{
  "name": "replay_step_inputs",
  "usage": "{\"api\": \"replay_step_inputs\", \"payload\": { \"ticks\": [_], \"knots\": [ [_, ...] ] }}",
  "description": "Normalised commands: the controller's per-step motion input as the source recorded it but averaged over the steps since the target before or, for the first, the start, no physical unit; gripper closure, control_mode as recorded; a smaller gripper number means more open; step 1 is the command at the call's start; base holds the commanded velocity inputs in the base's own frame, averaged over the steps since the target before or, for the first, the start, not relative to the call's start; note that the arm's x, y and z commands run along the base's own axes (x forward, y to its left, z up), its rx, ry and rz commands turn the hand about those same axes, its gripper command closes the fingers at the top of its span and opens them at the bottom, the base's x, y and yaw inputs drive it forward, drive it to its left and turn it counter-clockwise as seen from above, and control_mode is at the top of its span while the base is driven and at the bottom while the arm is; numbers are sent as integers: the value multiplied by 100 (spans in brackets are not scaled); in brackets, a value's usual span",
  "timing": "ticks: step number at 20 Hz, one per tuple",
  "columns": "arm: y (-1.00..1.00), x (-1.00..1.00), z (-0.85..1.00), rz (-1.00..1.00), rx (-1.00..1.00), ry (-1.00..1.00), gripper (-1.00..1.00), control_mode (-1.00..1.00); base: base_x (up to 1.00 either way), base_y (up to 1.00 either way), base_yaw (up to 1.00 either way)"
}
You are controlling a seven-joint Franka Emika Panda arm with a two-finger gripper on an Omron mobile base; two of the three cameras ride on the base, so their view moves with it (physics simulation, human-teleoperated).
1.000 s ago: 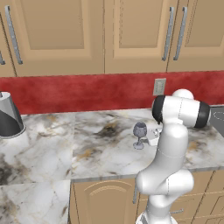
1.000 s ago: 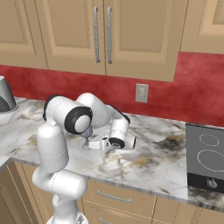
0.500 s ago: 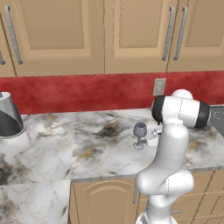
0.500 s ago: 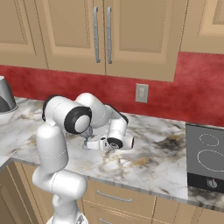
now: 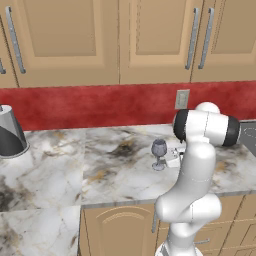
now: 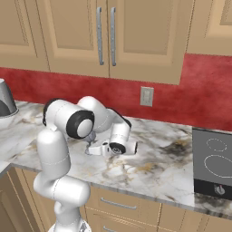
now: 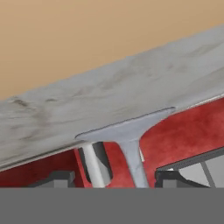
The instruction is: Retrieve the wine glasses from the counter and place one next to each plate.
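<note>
Tan wall cabinets (image 5: 125, 40) and a red backsplash (image 5: 100, 105) back the veined marble counter (image 5: 75, 165), which runs over tan base cabinets; a black cooktop (image 6: 213, 163) sits at its far right and a grey kettle-like vessel (image 5: 10, 135) at its far left. The white arm (image 5: 195, 165) folds low over the counter, its hand laid nearly level. A glass (image 5: 159, 154) stands upright on the marble, just beside the hand. In the hand view, rolled over, the glass's foot and stem (image 7: 129, 144) lie between the two dark fingertips of the gripper (image 7: 113, 177), whose jaws stand spread on either side of the stem, not clamped. Judged step: closing on the stem. It is best done with the stem centred between the pads, squeezed gently to avoid tipping, then lifted straight up before swinging away.
</note>
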Motion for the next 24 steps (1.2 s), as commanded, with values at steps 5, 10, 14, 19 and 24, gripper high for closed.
{"api": "replay_step_inputs", "payload": {
  "ticks": [5, 10, 14, 19, 24],
  "knots": [
    [27, 0, 0, 0, 0, 0, 100, -100, 0, 0, 0],
    [6, -3, 2, 0, 0, -2, 100, -100, 0, 0, 0],
    [0, -38, 72, 0, 0, -29, 100, -100, 0, 0, 0],
    [0, -42, 94, 0, 0, -41, 100, -100, 0, 0, 0],
    [-10, -51, 89, 0, 0, -34, 100, -100, 0, 0, 0]
  ]
}}
